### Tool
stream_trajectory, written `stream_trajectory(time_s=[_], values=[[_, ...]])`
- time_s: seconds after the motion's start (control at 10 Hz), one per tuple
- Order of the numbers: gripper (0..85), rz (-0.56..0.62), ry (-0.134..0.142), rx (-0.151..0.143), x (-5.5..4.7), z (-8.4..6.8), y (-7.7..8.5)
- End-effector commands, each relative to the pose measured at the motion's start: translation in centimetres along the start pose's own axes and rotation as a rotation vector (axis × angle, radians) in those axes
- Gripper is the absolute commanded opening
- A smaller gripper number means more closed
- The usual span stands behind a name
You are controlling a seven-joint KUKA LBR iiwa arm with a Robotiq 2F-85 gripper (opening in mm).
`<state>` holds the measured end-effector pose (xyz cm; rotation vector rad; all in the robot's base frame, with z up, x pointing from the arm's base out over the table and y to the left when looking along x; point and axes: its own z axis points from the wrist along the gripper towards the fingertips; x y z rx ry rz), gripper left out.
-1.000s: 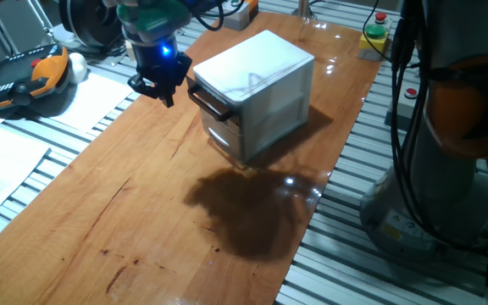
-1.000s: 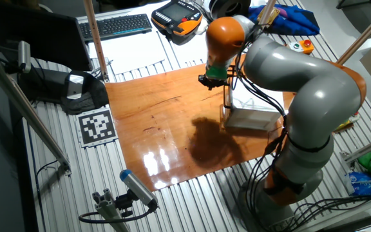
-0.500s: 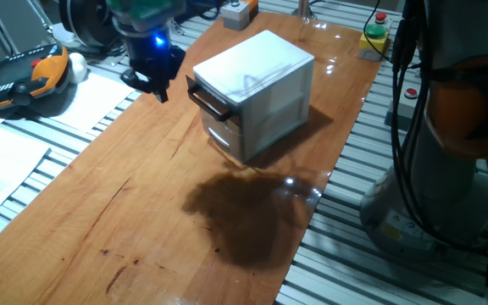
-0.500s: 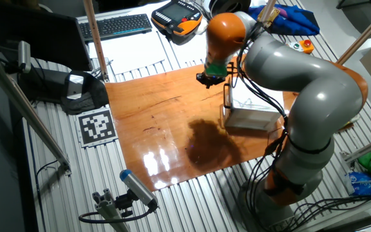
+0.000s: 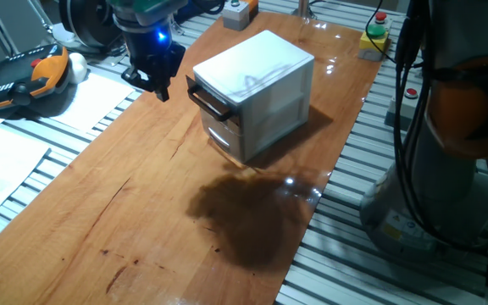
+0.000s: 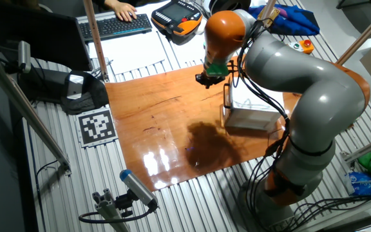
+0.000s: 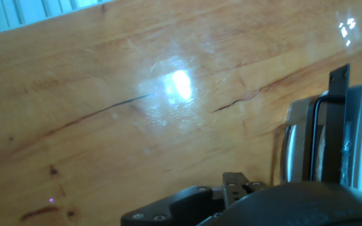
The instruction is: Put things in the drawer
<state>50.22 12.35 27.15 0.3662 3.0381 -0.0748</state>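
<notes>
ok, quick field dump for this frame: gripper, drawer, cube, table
gripper: hangs above the table left of the cabinet, holds nothing visible; shut
upper drawer: pulled out slightly, black bar handle toward the gripper
lower drawer: shut
cabinet: white, upright on the table
cube: not seen in any view
table: wooden, glossy, dark arm shadow in front of the cabinet

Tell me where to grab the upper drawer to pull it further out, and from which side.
Grip the black bar handle across the front of the upper drawer in the white cabinet. Come from the front, the side where the gripper hovers: the bar stands proud of the drawer face, leaving a gap for a finger behind it. The drawer looks slightly open already.
</notes>
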Motion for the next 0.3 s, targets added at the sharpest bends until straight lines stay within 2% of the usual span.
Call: stream_trajectory(time_s=[0.0,0.2], values=[[0.0,-0.003,-0.002,0.001,0.04,-0.08,-0.06],[0.0,-0.005,-0.002,0.001,0.18,-0.19,-0.13]])
